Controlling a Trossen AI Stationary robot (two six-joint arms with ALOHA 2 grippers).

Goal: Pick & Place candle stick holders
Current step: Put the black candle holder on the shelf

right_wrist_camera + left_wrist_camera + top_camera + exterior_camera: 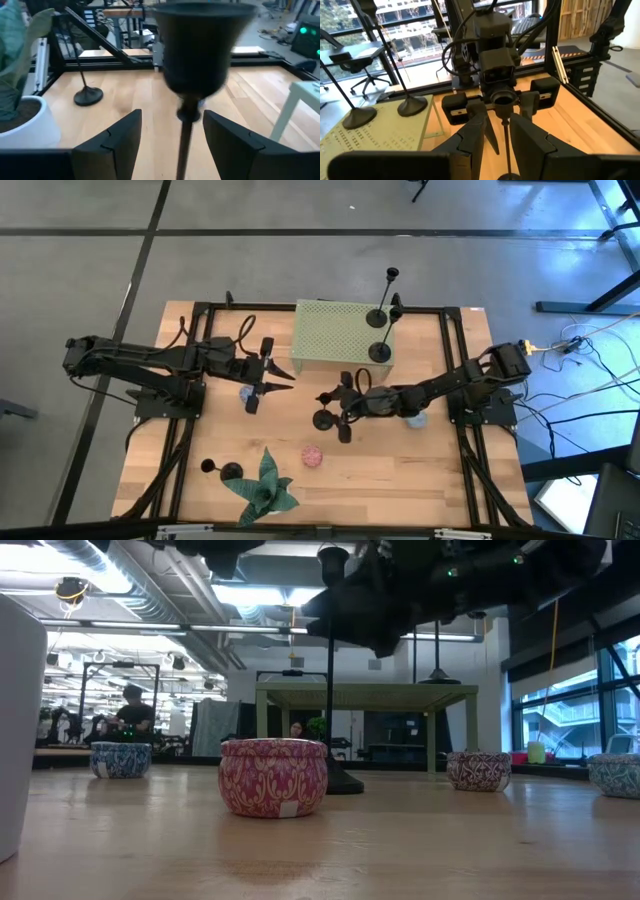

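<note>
A black candle stick holder stands upright with its disc base (pixel 342 782) on the table at the middle; its stem (pixel 184 145) and top cup (pixel 200 45) fill the right wrist view. My right gripper (pixel 338 408) is open, one finger on each side of the stem just below the cup, not touching it. My left gripper (pixel 283 378) is open and empty left of it, pointing at it. Two more holders (pixel 379 330) stand on the green perforated stand (pixel 330 335). Another holder (pixel 228 471) stands at the near left.
A pink tin (pixel 313 456) sits near the middle front, and blue tins lie by the left gripper (pixel 247 393) and under the right arm (pixel 418 418). A green star-shaped plant (pixel 265 492) in a white pot stands at the near left. Black frame rails run along both sides.
</note>
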